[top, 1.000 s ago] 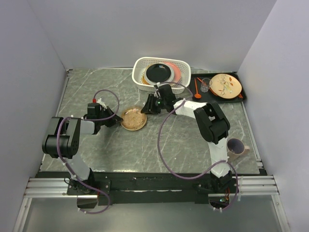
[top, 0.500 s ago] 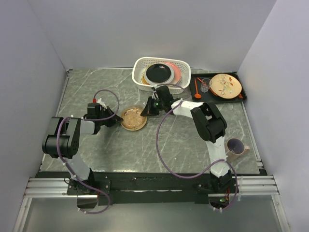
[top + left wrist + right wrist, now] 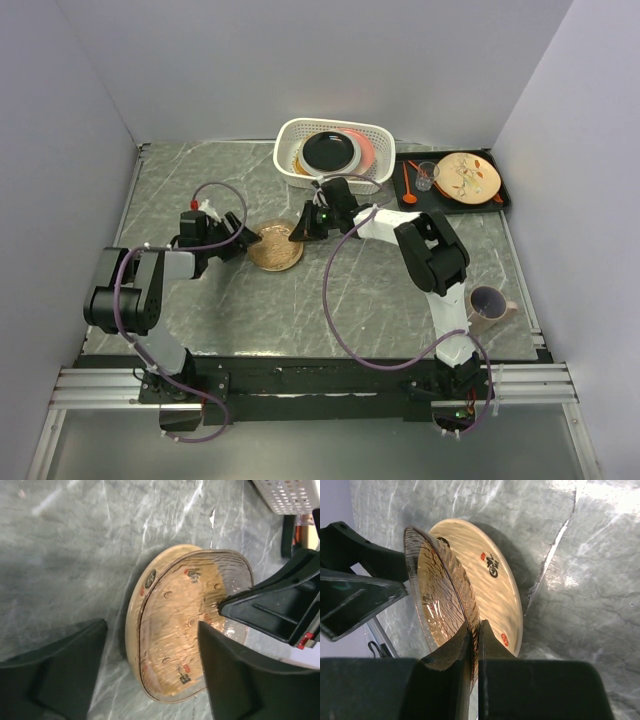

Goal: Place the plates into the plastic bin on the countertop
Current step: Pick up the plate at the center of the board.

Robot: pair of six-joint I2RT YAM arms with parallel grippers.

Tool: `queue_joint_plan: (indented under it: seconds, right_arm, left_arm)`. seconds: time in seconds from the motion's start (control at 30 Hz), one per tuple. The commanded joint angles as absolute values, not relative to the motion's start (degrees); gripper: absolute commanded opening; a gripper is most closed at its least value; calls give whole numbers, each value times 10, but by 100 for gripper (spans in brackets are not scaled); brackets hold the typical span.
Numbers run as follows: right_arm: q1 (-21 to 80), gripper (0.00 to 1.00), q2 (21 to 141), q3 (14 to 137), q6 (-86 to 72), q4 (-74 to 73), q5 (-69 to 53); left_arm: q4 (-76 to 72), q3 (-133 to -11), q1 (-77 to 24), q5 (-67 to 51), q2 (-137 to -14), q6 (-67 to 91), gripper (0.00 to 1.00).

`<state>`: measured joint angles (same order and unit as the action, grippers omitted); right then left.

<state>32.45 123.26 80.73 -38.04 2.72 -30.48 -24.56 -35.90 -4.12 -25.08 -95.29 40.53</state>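
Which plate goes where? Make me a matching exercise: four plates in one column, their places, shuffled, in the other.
Plates:
1. clear glass plate
2. tan plate
3. black plate
4. cream plate with leaf marks

Places:
A. in the white plastic bin
B. on the black tray
C. lying on the countertop
D. tilted, rim pinched by the right gripper

Pairs: 1-D, 2-C, 3-A, 4-B

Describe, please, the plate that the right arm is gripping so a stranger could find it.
From the white basket at the back of the countertop, come forward to the tan plate lying flat. The clear plate is tilted up on it, pinched by the right end effector: ridged and see-through, where its neighbour is opaque.
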Motion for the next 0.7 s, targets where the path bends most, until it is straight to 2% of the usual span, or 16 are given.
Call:
queue_joint_plan:
  seconds: [0.0, 0.1, 0.13, 0.67]
  right_arm:
    - [330, 0, 1221, 824, -378, 47, -316]
    - [330, 0, 1219, 824, -378, 47, -315]
    - [330, 0, 1219, 824, -378, 48, -316]
    - [330, 0, 1194, 818, -377, 51, -316]
  left_arm:
    - [-239, -349, -41, -220, -925, 397, 87]
    - [-237, -343, -41, -208, -912, 397, 98]
    - [-235, -342, -41, -205, -911, 397, 99]
    - [-221, -330, -41, -185, -853, 396, 99]
